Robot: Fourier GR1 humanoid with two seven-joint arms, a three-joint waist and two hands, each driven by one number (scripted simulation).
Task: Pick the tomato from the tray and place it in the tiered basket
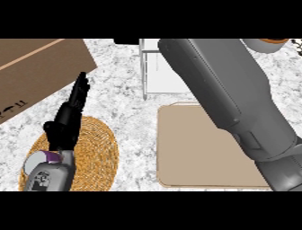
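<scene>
Left robot hand at eight o'clock, fingers straight and released, pointing toward twelve, over the far rim of a round woven mat on the marbled tabletop. Right forearm sweeping from five o'clock up toward twelve, its robot hand out of sight beyond the top edge. Beige tray at five o'clock, partly under that forearm. White wire basket at twelve. Cardboard box at ten o'clock. Tomato nowhere visible; cannot tell where.
</scene>
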